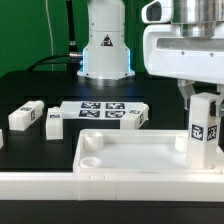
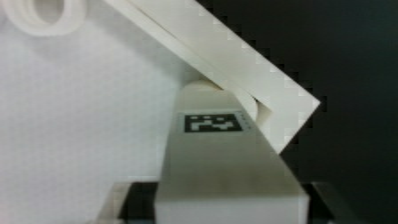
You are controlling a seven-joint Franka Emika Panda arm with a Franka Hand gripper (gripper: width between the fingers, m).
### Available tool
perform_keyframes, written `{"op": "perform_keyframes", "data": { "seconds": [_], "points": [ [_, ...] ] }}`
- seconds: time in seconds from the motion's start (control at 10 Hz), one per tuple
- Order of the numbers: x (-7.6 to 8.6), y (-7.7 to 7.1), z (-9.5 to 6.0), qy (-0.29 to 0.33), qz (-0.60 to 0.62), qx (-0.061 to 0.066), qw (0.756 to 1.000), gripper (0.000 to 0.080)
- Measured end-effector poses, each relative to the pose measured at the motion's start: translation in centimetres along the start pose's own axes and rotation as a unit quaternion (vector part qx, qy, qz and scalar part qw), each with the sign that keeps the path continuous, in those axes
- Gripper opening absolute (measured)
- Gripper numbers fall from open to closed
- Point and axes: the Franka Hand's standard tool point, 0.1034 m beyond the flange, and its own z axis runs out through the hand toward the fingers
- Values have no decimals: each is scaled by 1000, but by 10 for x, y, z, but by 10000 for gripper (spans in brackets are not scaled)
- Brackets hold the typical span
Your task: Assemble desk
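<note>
One leg [image 1: 204, 130] between jaws, at slab [image 1: 120, 162] corner

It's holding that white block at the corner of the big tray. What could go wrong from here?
The leg in the gripper stands upright, very close to the raised corner rim of the desk slab. If it is slightly off, it could catch on the rim instead of seating. Pressing down might also shove the desk slab, since the white corner frame braces it on only two sides.
</note>
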Motion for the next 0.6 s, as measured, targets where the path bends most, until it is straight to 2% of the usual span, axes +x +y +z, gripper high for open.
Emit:
{"op": "perform_keyframes", "data": {
  "seconds": [0.2,0.3,0.4,0.6],
  "points": [
    [-1,0,1,0,-10,0,1000,304],
    [0,0,1,0,-29,0,1000,476],
    [0,0,0,0,-45,0,999,610],
    [-1,-1,0,0,-158,0,987,637]
  ]
}}
